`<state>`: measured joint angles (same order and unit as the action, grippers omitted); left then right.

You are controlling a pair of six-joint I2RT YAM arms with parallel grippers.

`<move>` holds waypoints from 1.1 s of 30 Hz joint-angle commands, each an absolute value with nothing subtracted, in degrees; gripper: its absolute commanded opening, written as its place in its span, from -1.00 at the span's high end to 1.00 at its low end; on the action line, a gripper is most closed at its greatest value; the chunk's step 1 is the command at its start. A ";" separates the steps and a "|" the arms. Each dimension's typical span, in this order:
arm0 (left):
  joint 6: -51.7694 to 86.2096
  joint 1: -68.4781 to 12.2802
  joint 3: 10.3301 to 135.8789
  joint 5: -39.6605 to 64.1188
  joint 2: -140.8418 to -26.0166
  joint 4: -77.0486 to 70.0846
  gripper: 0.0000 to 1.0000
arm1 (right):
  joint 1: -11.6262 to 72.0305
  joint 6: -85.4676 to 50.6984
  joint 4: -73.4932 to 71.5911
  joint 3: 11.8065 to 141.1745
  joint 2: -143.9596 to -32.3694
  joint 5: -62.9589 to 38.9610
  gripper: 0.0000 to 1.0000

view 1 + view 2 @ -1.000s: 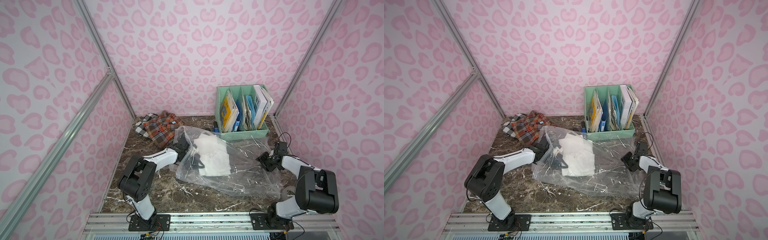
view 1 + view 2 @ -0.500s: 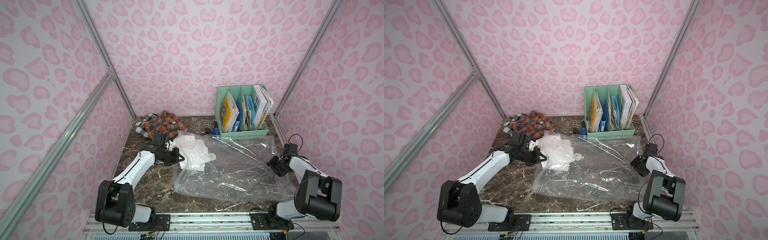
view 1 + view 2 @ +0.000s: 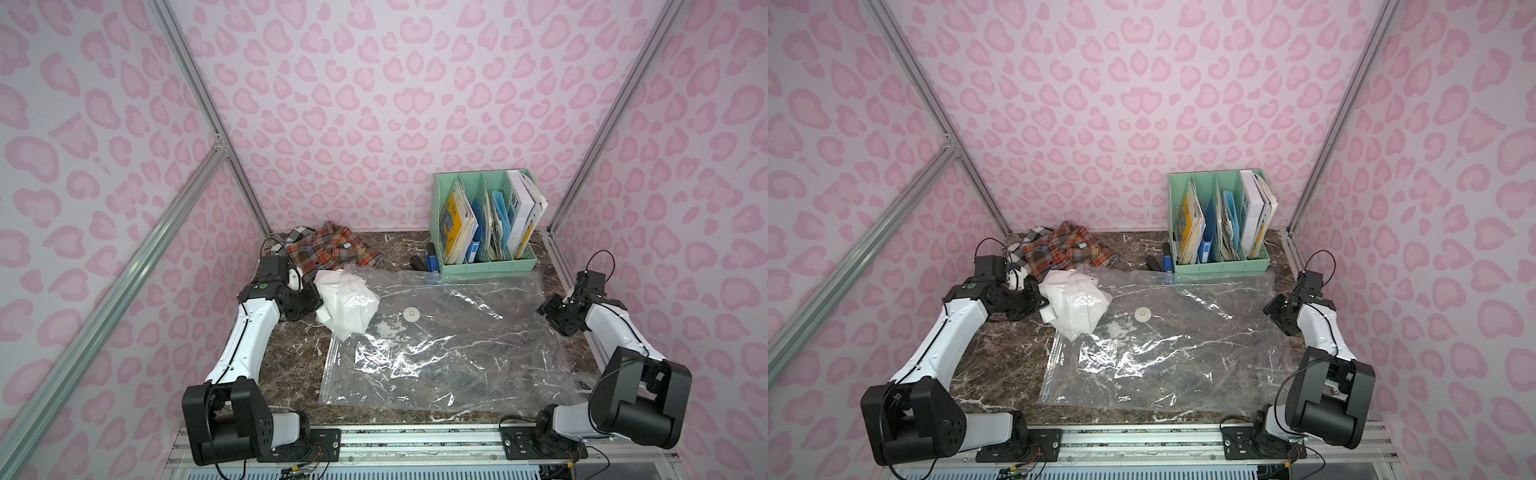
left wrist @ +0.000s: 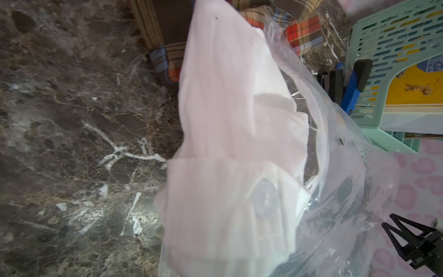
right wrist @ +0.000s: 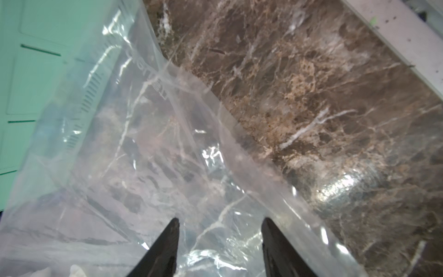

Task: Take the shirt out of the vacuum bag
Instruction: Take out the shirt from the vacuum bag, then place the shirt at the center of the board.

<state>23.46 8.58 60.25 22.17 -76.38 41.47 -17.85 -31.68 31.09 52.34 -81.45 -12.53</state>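
The clear vacuum bag lies flat on the marble table, its white valve facing up. The white shirt is bunched at the bag's far left corner, mostly outside, with loose plastic still draped over one side. My left gripper is shut on the shirt; in the left wrist view the shirt hides the jaws. At the bag's right edge, my right gripper is open, its fingers apart just above the plastic.
A plaid shirt is heaped at the far left corner, right behind the white one. A mint file rack with books stands at the far right, with a black and a blue object beside it. Pink walls enclose three sides.
My left arm has drawn the shirt leftward out of the bag to its far left corner. The bag has flattened out. My right gripper has moved right and opened a little wider.
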 commanded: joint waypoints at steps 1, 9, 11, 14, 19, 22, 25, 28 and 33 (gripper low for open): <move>21.70 12.49 58.37 23.98 -75.52 40.30 0.91 | -17.84 -30.29 32.78 53.45 -82.43 -13.71 -0.13; 22.25 18.66 49.97 30.04 -71.02 38.94 0.91 | -17.06 -30.43 30.42 51.69 -85.72 -14.49 -0.13; 22.26 19.67 48.21 29.48 -69.50 39.25 0.91 | -17.07 -30.54 29.94 51.20 -86.74 -14.04 -0.13; 21.95 24.06 47.12 28.05 -67.82 39.97 0.91 | -17.02 -30.41 29.49 51.34 -88.93 -13.54 -0.13; 22.63 29.18 46.75 25.30 -66.33 40.76 0.91 | -17.56 -30.04 29.00 52.94 -92.59 -13.01 -0.12; 24.97 31.04 42.51 27.66 -64.93 38.47 0.91 | -17.74 -29.54 28.83 54.90 -94.82 -13.00 -0.12; 28.65 31.72 37.12 28.31 -62.98 35.55 0.91 | -17.99 -29.02 28.81 56.90 -96.93 -13.05 -0.12; 30.66 34.95 32.30 28.35 -61.38 34.04 0.91 | -18.83 -28.48 28.65 58.33 -98.23 -13.30 -0.12; 34.64 37.86 30.05 28.34 -61.80 32.95 0.91 | -21.72 -27.20 28.73 59.57 -98.99 -13.71 -0.11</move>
<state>31.59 37.08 29.87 28.86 -61.49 34.20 -20.64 -28.67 28.77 58.94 -98.91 -13.74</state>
